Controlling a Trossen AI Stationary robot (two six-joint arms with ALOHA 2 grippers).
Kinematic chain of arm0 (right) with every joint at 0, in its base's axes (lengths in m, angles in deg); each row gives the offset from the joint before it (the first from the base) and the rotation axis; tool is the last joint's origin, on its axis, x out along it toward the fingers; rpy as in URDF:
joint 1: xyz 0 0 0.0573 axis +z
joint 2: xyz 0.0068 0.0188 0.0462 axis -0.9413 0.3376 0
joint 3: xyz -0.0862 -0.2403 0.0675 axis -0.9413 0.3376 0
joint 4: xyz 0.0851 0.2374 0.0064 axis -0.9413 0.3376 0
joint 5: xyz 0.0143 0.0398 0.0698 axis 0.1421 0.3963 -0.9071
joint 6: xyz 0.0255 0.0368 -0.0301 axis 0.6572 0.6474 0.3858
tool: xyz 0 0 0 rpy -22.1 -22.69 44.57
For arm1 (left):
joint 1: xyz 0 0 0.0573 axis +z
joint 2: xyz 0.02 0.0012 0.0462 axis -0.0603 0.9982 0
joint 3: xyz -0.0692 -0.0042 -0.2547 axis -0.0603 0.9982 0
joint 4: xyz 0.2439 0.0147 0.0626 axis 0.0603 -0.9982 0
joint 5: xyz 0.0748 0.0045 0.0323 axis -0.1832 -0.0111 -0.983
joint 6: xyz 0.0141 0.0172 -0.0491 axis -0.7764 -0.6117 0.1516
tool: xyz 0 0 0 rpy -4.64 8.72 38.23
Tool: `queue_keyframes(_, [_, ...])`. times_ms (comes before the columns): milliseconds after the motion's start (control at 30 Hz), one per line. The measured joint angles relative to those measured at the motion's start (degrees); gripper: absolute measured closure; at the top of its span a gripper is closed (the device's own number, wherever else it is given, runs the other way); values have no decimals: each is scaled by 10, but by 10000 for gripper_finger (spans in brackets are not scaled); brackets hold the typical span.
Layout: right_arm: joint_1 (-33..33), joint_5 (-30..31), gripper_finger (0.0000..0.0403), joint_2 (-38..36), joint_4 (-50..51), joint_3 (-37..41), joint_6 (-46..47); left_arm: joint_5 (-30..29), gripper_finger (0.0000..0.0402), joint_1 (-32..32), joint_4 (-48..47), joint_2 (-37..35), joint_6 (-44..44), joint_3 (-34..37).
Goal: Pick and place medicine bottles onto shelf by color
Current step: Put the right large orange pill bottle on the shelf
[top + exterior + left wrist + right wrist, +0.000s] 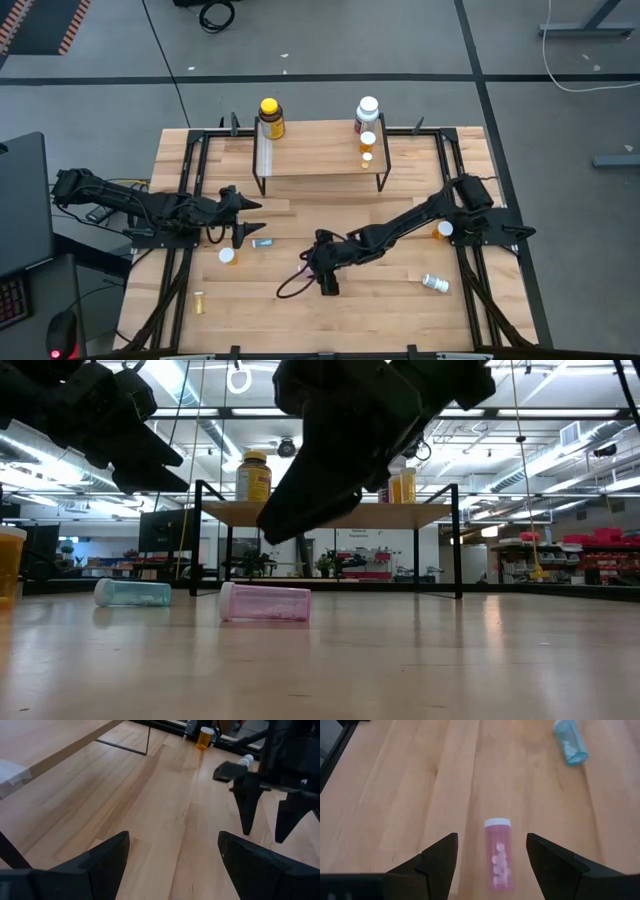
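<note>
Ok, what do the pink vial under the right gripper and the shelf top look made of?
Pink vial: looks like translucent tinted plastic, since the pills show through; its cap is opaque white. Shelf top: light wood or a wood-look board, matte, on thin black legs, probably metal.

A computer mouse (62, 333) and keyboard (9, 297) lie beside the table (400, 310).

Open board in front, crowded only at the rack ends

The shelf (320, 152) has its middle plank bare; a big yellow bottle (270, 117) stands at its left end, a white bottle (367, 113) and orange vials (368, 142) at its right. Below it the table (400, 320) lies mostly free. A pink vial (498, 859) lies flat between the right gripper (492, 865)'s spread fingers, a teal vial (570, 742) lies farther off, and the left gripper (245, 220) hangs nearby.
</note>
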Motion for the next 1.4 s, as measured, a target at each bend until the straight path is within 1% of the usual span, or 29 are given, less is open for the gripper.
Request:
queue_keyframes(200, [-7, -6, 158, 0, -4, -1, -12, 0, 88, 0, 2, 0, -2, 0])
queue_keyframes(567, [-8, -11, 158, 0, 32, -51, -46, 0, 88, 0, 7, 0, -2, 0])
queue_keyframes(700, [-8, -11, 158, 1, 85, -70, -50, 0, 88, 0, 7, 0, -2, 0])
queue_keyframes(867, [-11, -10, 158, 0, 163, -126, -66, 0, 88, 0, 7, 0, -2, 0])
queue_keyframes(1033, [-12, -9, 158, 0, 206, -166, -80, 0, 88, 0, 7, 0, -2, 0])
queue_keyframes(1167, [-12, 1, 158, 0, 217, -170, -80, 0, 88, 0, 7, 0, -2, 0])
queue_keyframes(1267, [-12, 8, 158, 0, 240, -170, -66, 0, 88, 0, 7, 0, -2, 0])
queue_keyframes(1400, [-13, 42, 158, 0, 336, -170, -12, 0, 88, 0, 3, 0, -2, 0])
